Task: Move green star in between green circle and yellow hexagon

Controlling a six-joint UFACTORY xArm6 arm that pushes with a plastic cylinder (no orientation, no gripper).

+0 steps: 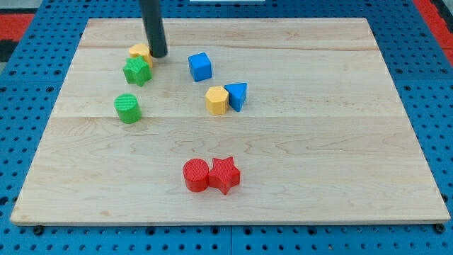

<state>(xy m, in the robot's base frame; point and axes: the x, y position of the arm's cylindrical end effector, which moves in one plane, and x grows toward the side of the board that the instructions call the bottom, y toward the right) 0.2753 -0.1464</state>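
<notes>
The green star (137, 71) lies at the board's upper left, touching a yellow block (139, 52) just behind it, whose shape I cannot make out. The green circle (128, 108) sits below the star, a short gap apart. The yellow hexagon (216, 100) lies near the middle, touching a blue triangle (238, 95) on its right. My tip (158, 54) stands just right of the yellow block and up-right of the green star, close to both.
A blue cube (200, 66) lies between the star and the hexagon, nearer the view's top. A red circle (196, 175) and a red star (224, 174) touch each other at the lower middle. The wooden board (340, 142) lies on a blue pegboard.
</notes>
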